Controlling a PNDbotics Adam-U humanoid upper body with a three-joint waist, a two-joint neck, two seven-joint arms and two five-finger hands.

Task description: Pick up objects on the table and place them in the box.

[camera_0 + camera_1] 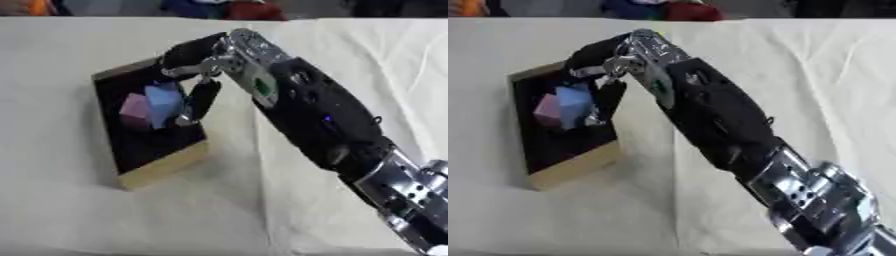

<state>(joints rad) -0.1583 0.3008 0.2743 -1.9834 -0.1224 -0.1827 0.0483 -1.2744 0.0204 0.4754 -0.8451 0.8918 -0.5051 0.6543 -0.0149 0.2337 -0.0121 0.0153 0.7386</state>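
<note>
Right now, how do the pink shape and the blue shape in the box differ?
The pink shape lies on the left, away from the right hand; the blue shape lies on the right, beside the hand's fingers. The blue shape looks larger and reaches farther up than the pink shape. Both are faceted blocks, touching, inside the dark-lined wooden box.

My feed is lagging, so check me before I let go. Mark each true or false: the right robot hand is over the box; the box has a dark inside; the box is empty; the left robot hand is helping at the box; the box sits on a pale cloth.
1. The right robot hand is over the box. True.
2. The box has a dark inside. True.
3. The box is empty. False: a blue block and a pink block show inside it, by the hand's fingers.
4. The left robot hand is helping at the box. False: it shows in neither view.
5. The box sits on a pale cloth. True.
</note>
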